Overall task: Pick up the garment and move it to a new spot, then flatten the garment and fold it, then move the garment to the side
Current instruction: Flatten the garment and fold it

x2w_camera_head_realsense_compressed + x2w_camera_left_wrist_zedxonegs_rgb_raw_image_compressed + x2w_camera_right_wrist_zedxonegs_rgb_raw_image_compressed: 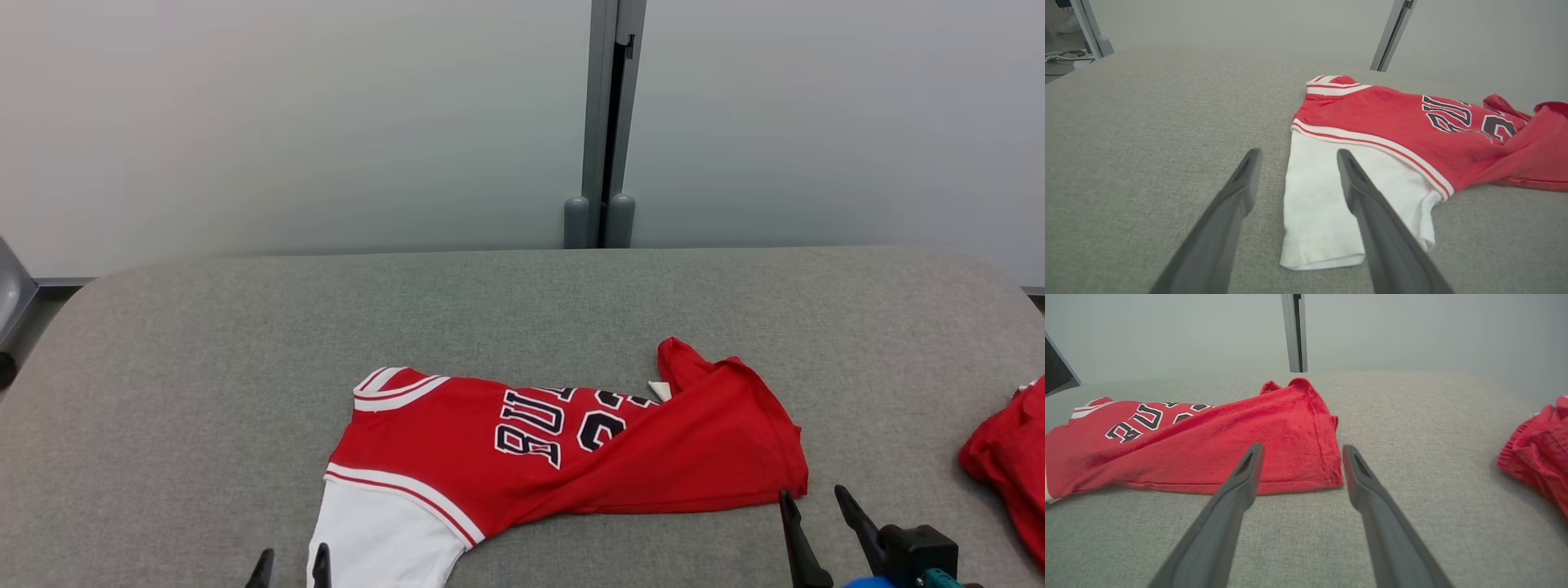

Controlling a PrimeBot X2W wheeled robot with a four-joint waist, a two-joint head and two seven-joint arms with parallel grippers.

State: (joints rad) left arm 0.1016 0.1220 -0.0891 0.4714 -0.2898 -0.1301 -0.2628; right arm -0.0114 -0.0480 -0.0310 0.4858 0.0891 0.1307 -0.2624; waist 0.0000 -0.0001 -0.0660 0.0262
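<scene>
While rumpled, garment (563,445) just beyond left tool (292,562) and right tool (812,493)

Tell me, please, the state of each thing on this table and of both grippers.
red jersey: lying on the grey table, lettering up, one end folded over and rumpled, not held.
white sleeve: lying flat, just ahead of the left gripper.
second red garment: bunched up at the table's right edge.
left gripper: open, empty.
right gripper: open, empty, at the jersey's hem corner.
</scene>
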